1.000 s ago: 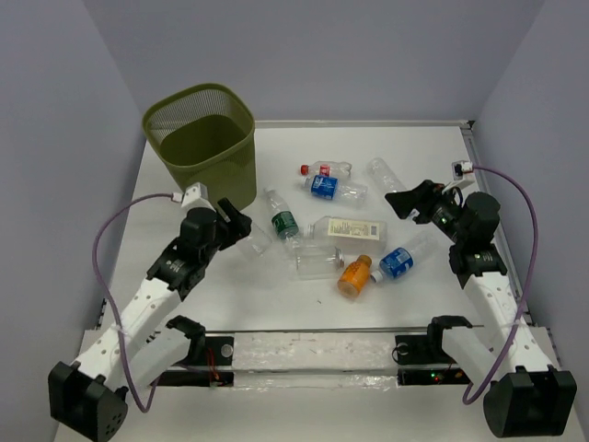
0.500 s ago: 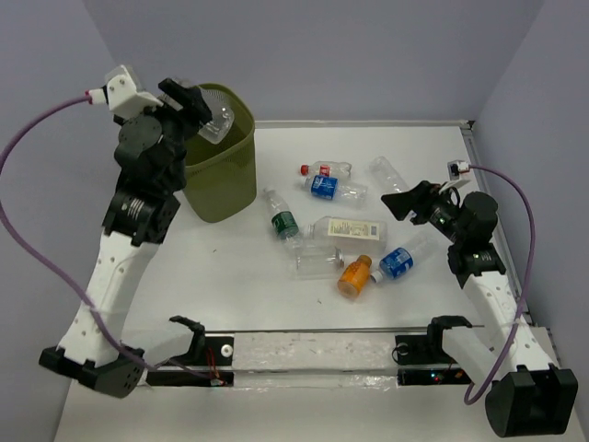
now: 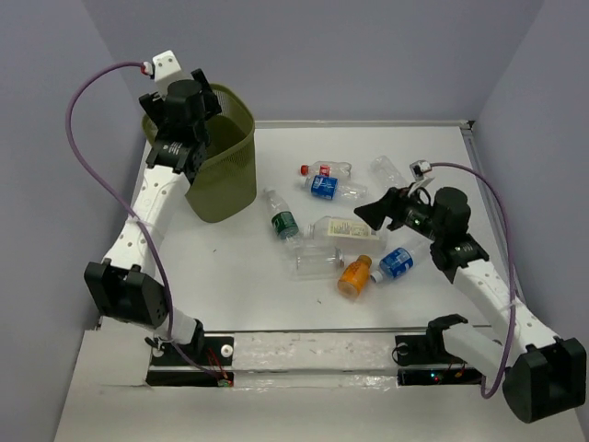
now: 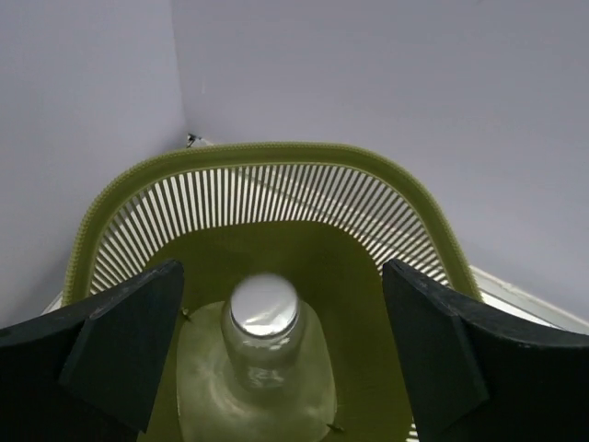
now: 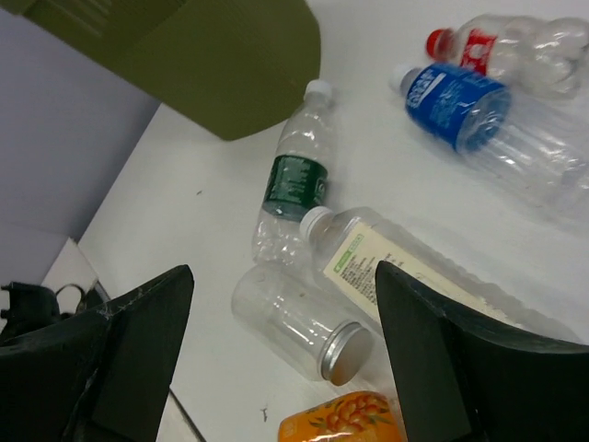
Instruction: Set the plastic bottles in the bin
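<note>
The olive-green mesh bin [image 3: 221, 170] stands at the back left, and my left gripper [image 3: 189, 110] hangs over its rim. From the left wrist, the fingers [image 4: 129, 341] stand wide open around a clear white-capped bottle [image 4: 265, 318] that touches neither finger, inside the bin [image 4: 276, 152]. Several plastic bottles lie mid-table: green-labelled [image 3: 282, 219], white-labelled [image 3: 348, 228], orange [image 3: 354, 274], two blue-labelled [image 3: 398, 261] [image 3: 333, 188], red-labelled [image 3: 327, 169] and a silver-lidded clear jar [image 3: 317, 261]. My right gripper [image 3: 368, 214] hovers open above the white-labelled bottle, holding nothing.
A clear bottle [image 3: 385, 171] lies at the back right of the cluster. A raised strip [image 3: 313, 350] runs along the table's near edge between the arm bases. Walls close in behind and on both sides.
My left arm lifted a clear bottle from the table to above the bin, then its jaws opened and let it go. My right gripper moved left toward the bottles.
</note>
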Controlling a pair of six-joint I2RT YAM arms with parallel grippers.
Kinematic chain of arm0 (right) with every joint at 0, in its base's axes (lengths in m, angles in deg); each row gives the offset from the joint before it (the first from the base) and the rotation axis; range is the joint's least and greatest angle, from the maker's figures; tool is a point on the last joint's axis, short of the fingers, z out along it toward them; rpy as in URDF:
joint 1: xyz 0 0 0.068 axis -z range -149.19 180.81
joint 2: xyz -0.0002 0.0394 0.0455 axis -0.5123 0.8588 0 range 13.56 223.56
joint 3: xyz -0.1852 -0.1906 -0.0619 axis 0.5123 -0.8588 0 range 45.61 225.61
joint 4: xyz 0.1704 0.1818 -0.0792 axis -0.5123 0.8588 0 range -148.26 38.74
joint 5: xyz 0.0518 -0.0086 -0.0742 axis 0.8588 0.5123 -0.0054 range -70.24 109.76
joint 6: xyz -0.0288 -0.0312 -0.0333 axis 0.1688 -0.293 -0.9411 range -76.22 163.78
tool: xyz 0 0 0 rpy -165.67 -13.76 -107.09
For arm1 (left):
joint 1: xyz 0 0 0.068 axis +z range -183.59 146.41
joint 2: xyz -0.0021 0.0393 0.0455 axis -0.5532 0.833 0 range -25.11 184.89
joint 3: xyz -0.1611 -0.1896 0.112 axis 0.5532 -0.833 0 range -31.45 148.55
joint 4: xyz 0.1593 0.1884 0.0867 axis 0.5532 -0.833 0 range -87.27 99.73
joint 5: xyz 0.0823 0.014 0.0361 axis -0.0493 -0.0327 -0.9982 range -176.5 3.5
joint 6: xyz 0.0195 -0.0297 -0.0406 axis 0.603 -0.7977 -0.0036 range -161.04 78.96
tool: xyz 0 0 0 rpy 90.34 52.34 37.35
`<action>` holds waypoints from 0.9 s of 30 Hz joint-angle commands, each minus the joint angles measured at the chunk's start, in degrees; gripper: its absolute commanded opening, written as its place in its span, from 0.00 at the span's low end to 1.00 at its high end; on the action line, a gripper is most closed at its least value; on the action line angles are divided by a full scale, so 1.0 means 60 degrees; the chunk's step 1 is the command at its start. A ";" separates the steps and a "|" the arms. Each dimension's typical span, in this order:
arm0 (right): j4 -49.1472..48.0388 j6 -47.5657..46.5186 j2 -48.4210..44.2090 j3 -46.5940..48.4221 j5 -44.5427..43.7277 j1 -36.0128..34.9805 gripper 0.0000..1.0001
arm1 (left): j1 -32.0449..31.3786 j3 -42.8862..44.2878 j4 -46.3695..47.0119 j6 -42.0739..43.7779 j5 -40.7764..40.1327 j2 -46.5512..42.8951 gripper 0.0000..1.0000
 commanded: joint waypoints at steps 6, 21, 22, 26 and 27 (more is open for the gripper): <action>0.0497 -0.1307 0.2141 0.1812 -0.2689 -0.3252 0.87 | -0.0277 -0.2759 0.1046 -0.0636 0.2918 -0.4291 0.99; 0.2062 -0.2244 0.8479 0.6495 -0.6879 -0.5613 0.95 | -0.0424 -0.8968 -0.0435 -0.1118 0.6640 -1.1393 0.99; 0.2224 -0.2259 0.8805 0.6849 -0.6939 -0.5613 0.95 | -0.0410 -0.9205 -0.0144 -0.1178 0.6800 -1.1616 0.99; 0.2694 -0.2070 1.0137 0.8198 -0.7041 -0.5613 0.95 | -0.0410 -0.9442 -0.0038 -0.1209 0.6919 -1.1707 0.99; 0.2868 -0.1982 1.0344 0.8606 -0.7114 -0.5613 0.94 | -0.0410 -0.9456 -0.0010 -0.1150 0.6934 -1.1561 0.99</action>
